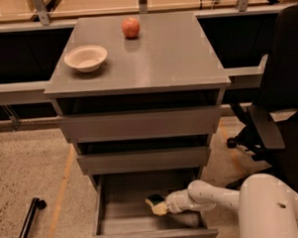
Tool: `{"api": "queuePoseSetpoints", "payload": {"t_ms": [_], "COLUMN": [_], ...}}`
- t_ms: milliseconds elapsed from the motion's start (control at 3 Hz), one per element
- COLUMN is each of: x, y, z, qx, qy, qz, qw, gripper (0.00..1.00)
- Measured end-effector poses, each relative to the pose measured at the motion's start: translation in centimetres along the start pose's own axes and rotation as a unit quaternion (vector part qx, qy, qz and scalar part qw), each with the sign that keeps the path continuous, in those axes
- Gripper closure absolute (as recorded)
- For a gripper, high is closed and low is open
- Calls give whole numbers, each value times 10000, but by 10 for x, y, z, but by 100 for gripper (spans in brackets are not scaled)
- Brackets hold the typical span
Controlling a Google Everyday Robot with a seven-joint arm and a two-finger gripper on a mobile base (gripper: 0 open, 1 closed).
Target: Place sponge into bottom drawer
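The white arm reaches in from the right, and its two-finger gripper hangs inside the open bottom drawer — the lowest, deep grey box of the grey three-drawer cabinet. The jaws are opening around the sponge, a small wavy-edged piece with a pale yellow body and a dark green scrub top. It sticks out to the left of the jaws and sits over the right half of the drawer floor; whether it touches the floor cannot be told. Just above the jaws are the two shallower grey drawers, both pushed further in. Well above and to the left of the jaws, on the cabinet top, rests a round white bowl — and further back, apart from it, a red apple. To the right of the jaws stands a black office chair.
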State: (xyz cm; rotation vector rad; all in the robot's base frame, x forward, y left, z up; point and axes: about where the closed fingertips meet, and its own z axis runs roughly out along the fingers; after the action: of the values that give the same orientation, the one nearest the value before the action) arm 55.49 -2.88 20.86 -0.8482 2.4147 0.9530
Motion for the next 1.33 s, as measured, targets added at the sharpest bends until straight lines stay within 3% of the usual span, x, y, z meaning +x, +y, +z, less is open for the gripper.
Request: {"api": "queuePoseSetpoints", "payload": {"t_ms": [1000, 1333], "x": [-1, -1], "y": [-1, 0], "z": [5, 6], "qx": [-38, -54], "qy": [-13, -6], "qz": [11, 11], "qw": [10000, 10000], "gripper": [14, 0]}}
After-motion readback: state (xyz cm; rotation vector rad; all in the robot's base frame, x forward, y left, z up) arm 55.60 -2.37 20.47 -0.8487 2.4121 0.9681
